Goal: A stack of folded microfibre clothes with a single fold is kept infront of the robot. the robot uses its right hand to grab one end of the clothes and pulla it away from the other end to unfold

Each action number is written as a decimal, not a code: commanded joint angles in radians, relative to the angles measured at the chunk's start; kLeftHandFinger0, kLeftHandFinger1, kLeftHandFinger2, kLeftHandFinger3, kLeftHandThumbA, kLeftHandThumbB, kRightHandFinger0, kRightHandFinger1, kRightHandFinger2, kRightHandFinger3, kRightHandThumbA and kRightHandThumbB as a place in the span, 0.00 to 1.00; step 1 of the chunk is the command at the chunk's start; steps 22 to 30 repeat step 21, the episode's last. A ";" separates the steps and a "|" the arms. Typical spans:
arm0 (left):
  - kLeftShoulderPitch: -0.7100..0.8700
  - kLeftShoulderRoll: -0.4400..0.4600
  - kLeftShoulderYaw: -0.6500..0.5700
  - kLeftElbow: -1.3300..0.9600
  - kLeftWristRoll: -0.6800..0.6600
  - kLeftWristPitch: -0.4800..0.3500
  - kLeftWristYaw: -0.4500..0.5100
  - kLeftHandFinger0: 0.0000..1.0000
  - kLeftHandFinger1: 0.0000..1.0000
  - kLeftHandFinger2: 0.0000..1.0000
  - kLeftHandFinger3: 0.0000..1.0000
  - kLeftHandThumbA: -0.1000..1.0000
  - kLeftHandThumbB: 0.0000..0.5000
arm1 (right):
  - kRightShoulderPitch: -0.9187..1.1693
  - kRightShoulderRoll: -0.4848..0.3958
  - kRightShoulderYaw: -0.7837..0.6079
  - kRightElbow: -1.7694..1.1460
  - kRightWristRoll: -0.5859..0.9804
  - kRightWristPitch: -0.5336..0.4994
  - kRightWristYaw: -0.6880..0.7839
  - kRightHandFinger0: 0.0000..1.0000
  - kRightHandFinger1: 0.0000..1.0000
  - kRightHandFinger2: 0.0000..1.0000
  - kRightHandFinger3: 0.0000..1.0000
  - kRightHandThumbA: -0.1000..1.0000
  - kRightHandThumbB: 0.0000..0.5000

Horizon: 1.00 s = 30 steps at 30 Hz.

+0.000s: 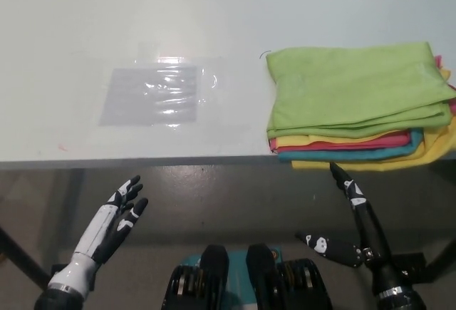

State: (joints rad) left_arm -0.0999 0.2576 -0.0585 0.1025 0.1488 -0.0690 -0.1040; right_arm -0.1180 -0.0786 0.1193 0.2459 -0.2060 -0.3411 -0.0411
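Your black right hand (pixel 356 231), fingers spread and holding nothing, hangs below the table's (pixel 214 53) front edge just short of the cloth stack (pixel 356 103) near the front right corner, the stack's long axis along that edge; the white left hand (pixel 114 221) rests open, well apart.

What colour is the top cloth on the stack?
Lime green top cloth, seen in the head view.

Your right hand (pixel 356 235) sits below the table edge (pixel 142 162), fingers spread, nothing between its fingertips and the overhanging front of the cloth stack (pixel 356 103) just above them. Left of the stack, a clear plastic sheet (pixel 153 95) lies flat; bare tabletop surrounds it. Your left hand (pixel 114 224) hangs open below the edge.
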 commanded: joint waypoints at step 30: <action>0.014 0.014 -0.003 -0.028 -0.003 -0.037 -0.013 1.00 1.00 1.00 1.00 0.92 0.65 | 0.004 -0.003 -0.017 -0.047 0.079 0.073 0.065 1.00 1.00 1.00 1.00 1.00 0.40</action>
